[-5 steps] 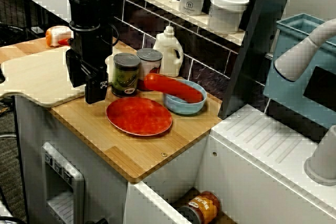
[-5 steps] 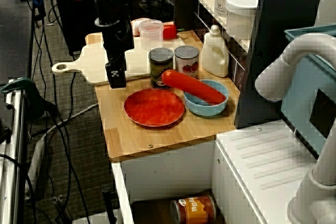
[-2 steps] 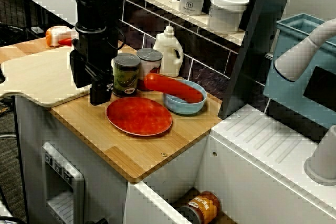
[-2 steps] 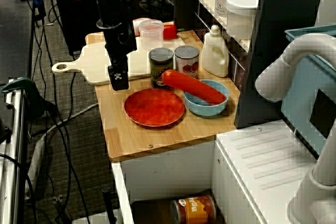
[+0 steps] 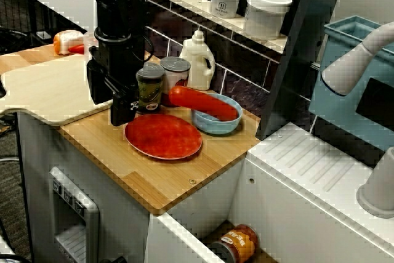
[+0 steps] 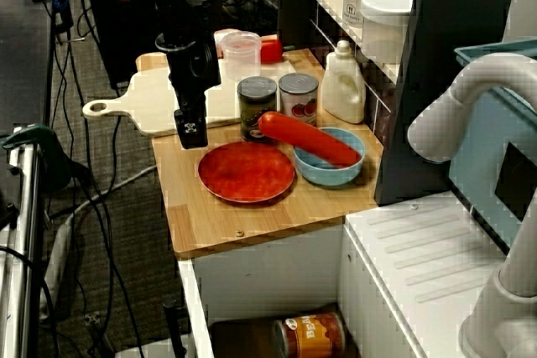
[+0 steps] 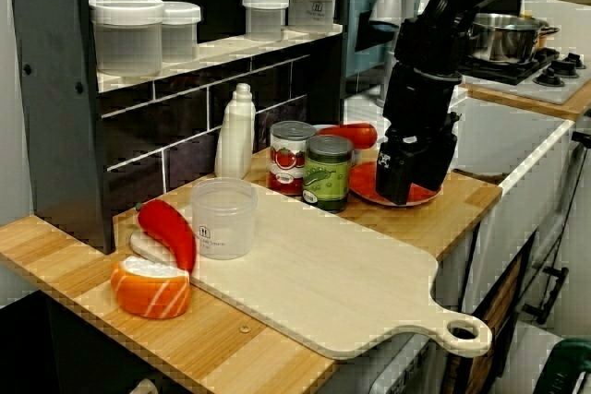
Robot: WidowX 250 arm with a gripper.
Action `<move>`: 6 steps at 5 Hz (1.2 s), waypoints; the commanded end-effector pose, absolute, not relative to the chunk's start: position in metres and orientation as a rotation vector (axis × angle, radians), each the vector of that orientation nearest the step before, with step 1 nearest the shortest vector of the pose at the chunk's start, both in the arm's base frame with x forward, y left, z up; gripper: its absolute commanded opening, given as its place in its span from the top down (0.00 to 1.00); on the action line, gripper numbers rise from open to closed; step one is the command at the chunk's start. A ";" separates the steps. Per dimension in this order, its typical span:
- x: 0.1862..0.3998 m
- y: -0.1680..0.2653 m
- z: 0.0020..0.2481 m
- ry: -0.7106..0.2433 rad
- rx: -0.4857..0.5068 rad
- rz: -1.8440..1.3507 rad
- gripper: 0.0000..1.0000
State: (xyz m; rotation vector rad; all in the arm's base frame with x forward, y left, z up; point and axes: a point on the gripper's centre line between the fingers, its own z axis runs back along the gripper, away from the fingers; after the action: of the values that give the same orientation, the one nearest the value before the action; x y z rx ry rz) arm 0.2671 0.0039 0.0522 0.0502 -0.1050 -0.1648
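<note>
My black gripper (image 5: 114,110) hangs straight down from the arm over the bamboo counter (image 5: 154,177). Its fingertips sit just above the wood at the left rim of the red plate (image 5: 163,135). The fingers look open, with nothing between them. A green-labelled can (image 5: 149,87) stands right beside the gripper, on its far right. In the high side view the gripper (image 6: 191,132) is at the corner of the pale cutting board (image 6: 151,106), left of the green can (image 6: 257,106). The view along the counter shows the gripper (image 7: 411,177) in front of the plate.
Behind the green can stand a red-labelled can (image 5: 176,72) and a white bottle (image 5: 198,60). A blue bowl (image 5: 217,121) holds a long red vegetable (image 5: 200,101). On the board are a plastic cup (image 7: 223,217) and a red pepper (image 7: 168,228); a salmon piece (image 7: 152,285) is on the counter beside the board. Jars (image 5: 268,10) line the shelf.
The gripper has moved right along the counter, from over the cutting board's edge to the plate's left rim, closer to the green can. Nothing else has moved.
</note>
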 end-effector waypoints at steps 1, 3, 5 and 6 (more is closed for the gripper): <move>0.273 -0.006 0.056 -0.153 0.054 -0.144 0.00; 0.279 -0.005 0.053 -0.145 0.056 -0.163 0.00; 0.278 -0.007 0.058 -0.129 0.048 -0.196 0.00; 0.281 -0.007 0.063 -0.129 0.039 -0.192 0.00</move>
State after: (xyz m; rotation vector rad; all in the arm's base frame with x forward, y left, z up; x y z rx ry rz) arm 0.2759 -0.0096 0.0530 0.0343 -0.0787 -0.2026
